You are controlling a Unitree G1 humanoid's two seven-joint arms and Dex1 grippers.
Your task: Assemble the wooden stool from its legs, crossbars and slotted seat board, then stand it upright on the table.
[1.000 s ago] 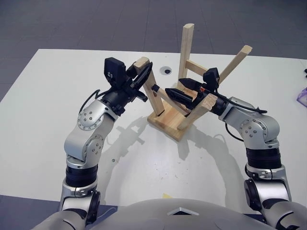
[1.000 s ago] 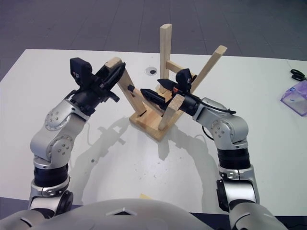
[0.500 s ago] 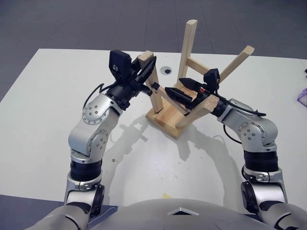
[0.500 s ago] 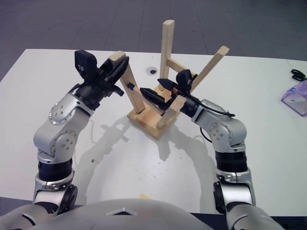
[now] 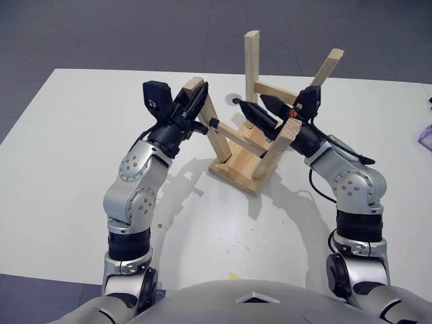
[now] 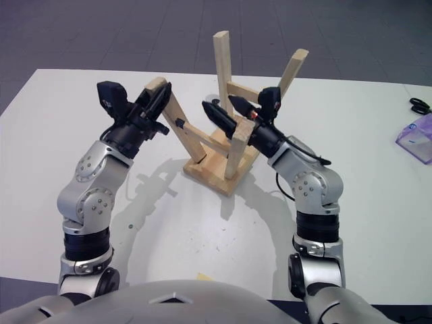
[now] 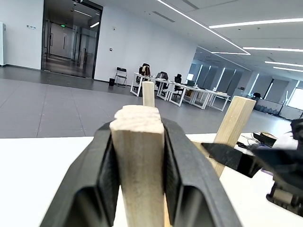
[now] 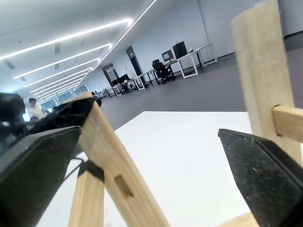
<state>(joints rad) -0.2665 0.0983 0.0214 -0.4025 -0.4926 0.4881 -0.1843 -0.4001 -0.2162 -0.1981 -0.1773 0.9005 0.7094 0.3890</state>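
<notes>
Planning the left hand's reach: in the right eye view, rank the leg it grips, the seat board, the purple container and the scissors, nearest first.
1. Leg, clamped in the left hand.
2. Seat board, lower, toward the table's centre.
3. Purple container and scissors, far right edge; too close to call.

A dark grey tiled floor spreads beyond the far edge of the flat white table. The wrist views look across a large open-plan office with white walls and a dark-framed glass doorway at the far end. Long white ceiling strip lights run in parallel lines. A row of white desks with black office chairs stands on the glossy floor. A lone folding chair stands by the wall, and tall windows line the far side.
</notes>
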